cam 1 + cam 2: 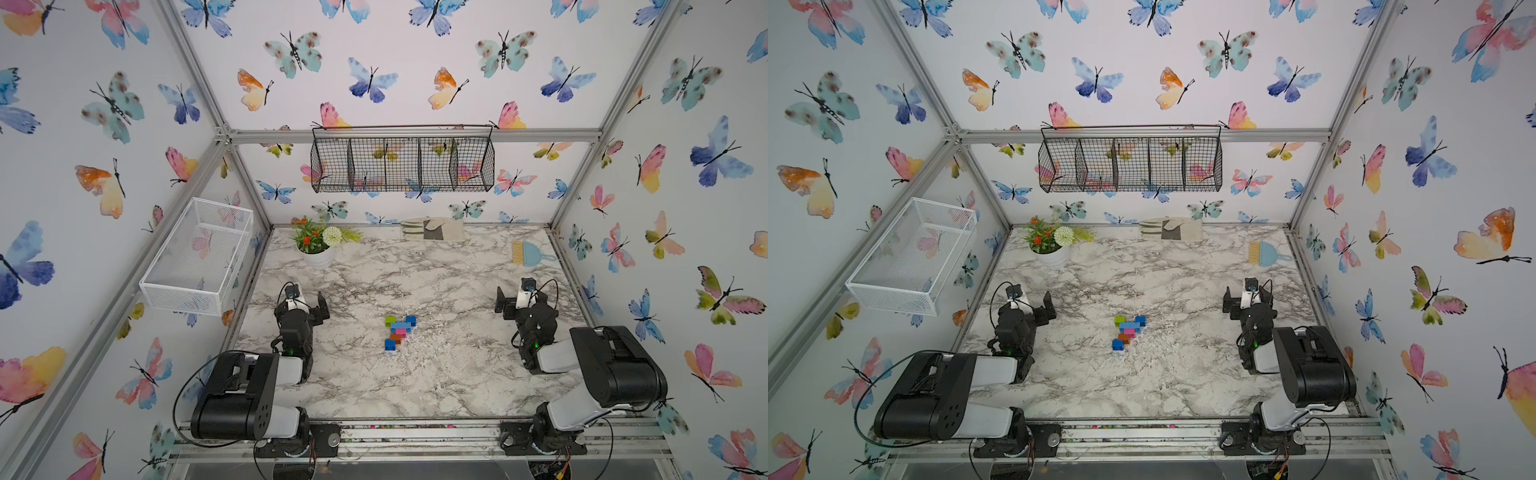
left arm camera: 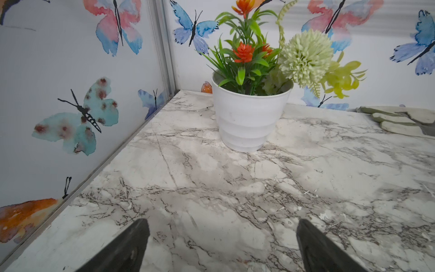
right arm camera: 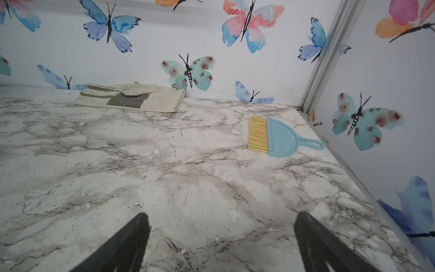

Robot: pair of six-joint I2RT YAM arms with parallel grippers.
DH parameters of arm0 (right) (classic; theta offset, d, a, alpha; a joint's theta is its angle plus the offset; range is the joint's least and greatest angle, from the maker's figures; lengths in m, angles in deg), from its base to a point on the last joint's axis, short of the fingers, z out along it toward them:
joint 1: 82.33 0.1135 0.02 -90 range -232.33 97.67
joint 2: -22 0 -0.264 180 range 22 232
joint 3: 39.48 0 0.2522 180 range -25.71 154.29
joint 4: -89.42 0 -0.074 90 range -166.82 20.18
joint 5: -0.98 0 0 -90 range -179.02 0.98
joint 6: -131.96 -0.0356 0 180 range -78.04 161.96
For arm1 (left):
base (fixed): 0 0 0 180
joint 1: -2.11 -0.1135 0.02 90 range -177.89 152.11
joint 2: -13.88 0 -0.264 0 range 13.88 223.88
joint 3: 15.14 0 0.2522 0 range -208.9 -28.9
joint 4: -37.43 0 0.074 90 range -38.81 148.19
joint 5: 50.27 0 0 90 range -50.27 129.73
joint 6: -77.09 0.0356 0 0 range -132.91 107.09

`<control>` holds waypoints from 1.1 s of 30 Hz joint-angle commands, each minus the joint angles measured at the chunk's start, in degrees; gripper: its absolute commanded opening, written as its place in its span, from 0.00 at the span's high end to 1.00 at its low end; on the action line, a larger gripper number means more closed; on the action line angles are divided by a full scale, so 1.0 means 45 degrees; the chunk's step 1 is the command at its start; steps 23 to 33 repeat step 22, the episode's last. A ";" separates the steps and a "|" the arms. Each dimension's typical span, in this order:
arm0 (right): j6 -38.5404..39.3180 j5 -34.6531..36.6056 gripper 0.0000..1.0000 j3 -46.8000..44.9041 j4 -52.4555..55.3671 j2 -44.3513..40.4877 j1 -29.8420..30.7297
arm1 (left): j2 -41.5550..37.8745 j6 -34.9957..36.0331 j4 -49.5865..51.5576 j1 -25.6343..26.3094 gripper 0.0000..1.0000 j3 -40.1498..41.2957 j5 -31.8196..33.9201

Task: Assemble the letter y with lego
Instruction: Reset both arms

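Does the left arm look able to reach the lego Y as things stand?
Probably yes. The Y lies in the open on the table. Nothing stands between it and the left pincer, which is open and empty.

letter y (image 1: 398, 331): studs and joins between bricks too small to tell in both top views;
work glove (image 2: 400, 119): cuff cut off by the wrist picture's edge;
left gripper (image 2: 222, 223): finger bases cut off;
right gripper (image 3: 221, 219): likewise
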 commanded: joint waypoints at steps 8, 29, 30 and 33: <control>-0.0103 -0.0396 0.01 -0.0037 0.0261 -0.0100 -0.0041 | -0.0058 0.0221 -0.0254 -0.0049 0.02 0.0013 -0.0421; -0.0101 -0.0393 0.01 -0.0031 0.0256 -0.0100 -0.0042 | -0.0040 0.0223 -0.0217 -0.0071 0.02 0.0004 -0.0469; -0.0101 -0.0393 0.01 -0.0031 0.0256 -0.0100 -0.0042 | -0.0040 0.0223 -0.0217 -0.0071 0.02 0.0004 -0.0469; -0.0101 -0.0393 0.01 -0.0031 0.0256 -0.0100 -0.0042 | -0.0040 0.0223 -0.0217 -0.0071 0.02 0.0004 -0.0469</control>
